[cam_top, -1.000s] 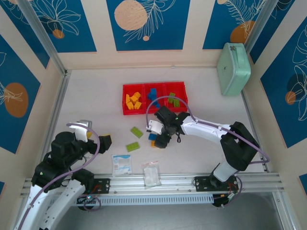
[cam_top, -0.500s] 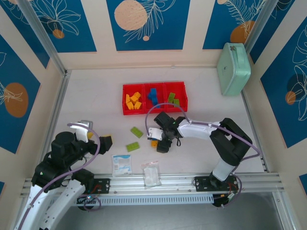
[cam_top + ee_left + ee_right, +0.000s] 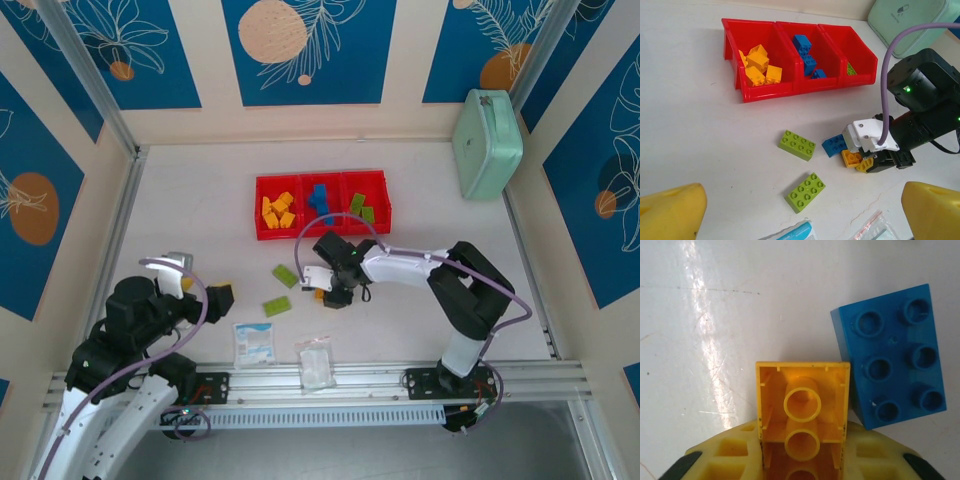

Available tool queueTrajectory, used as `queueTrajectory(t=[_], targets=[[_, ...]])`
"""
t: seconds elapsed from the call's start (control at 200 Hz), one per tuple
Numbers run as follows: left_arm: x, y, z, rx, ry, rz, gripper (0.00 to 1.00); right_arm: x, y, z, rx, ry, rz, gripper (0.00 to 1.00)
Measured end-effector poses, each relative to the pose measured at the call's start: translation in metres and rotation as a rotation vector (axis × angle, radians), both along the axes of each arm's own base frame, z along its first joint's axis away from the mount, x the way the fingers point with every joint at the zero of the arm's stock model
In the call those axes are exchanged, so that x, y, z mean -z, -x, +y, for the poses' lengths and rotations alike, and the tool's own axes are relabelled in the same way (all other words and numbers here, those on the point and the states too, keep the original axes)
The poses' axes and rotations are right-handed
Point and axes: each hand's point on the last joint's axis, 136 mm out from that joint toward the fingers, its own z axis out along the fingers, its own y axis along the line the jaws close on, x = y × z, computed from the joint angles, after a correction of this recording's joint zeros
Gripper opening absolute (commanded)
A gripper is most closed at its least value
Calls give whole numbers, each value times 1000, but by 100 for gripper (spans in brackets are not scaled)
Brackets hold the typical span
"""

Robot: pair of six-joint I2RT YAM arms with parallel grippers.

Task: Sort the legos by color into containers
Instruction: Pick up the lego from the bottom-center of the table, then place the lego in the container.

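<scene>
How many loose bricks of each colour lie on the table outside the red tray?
Lime green bricks: 2
Blue brick: 1
Yellow brick: 1
Total: 4

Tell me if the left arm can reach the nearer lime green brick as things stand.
Probably yes: the lime green brick lies free ahead of the open left end effector, nothing between.
</scene>
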Motion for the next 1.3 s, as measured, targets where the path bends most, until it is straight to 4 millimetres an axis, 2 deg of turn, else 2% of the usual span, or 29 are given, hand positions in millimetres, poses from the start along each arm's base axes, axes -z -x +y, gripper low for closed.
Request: queueTrajectory(t=[0.13,0.23,0.265,0.325,0.405,0.54,0.615,0.74,0.81,0.955,1.091,1.191,1.301], targets=[[0,0,0,0,0,0,99,-2,4,0,-11,-2,-24,9],[0,0,0,0,0,0,99,-5,17,-5,-31,-3,-22,0],[0,0,0,0,0,0,99,-9,20,-6,-34,-16,-28,0],[0,0,0,0,0,0,99,-23,23,-5,-40,-70,-54,0],[0,0,0,0,0,-1,99,-54,17,3,-20,-190,-105,0],[-2,2,1,0,6,-14,99,-118,-14,25,68,-441,-205,0],[-3,2,1,0,8,-17,99,-148,-41,40,167,-550,-255,0],[-3,3,1,0,8,-19,99,-187,-88,67,350,-662,-293,0],[-5,4,2,0,12,-28,99,-200,-111,83,448,-711,-278,0],[-8,7,2,7,23,-44,99,-208,-157,118,643,-756,-179,0],[-11,11,1,17,36,-62,99,-196,-191,143,795,-738,-44,0],[-14,13,2,18,43,-77,99,-180,-208,149,870,-701,43,0],[-14,13,2,19,44,-79,99,-167,-225,146,943,-658,115,0]])
